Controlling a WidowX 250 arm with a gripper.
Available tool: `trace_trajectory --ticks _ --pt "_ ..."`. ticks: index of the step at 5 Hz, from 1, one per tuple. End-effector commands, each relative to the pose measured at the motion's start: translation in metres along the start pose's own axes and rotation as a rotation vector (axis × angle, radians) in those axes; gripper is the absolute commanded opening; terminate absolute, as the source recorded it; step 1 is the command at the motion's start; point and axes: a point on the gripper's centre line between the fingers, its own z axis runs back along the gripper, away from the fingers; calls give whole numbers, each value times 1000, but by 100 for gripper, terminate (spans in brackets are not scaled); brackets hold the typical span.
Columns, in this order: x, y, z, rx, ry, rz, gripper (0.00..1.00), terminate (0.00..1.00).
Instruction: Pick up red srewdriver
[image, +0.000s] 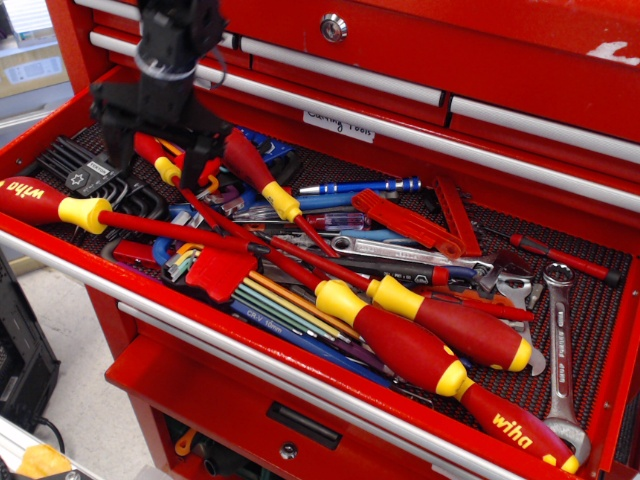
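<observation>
Pale floor (70, 400) at left. Black gripper (155, 150), fingers spread and empty, hangs over the open red tool-chest drawer (300, 375), above the red srewdriver (160, 160) lying among hex keys (90, 175). Wrenches (557, 340) lie far right.

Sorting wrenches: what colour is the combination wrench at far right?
Silver combination wrench, clearest in observation.image.

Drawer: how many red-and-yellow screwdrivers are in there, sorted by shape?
Long wiha-marked screwdrivers: 2
Fat-handled screwdrivers: 3
Small slim red screwdriver: 1
Total: 6
</observation>
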Motion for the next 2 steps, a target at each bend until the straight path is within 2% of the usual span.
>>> trace_trajectory --ticks 1,2 --pt "46 33 2 -45 -51 -64 100 0" --pt "58 37 -1 -69 -67 -64 100 0"
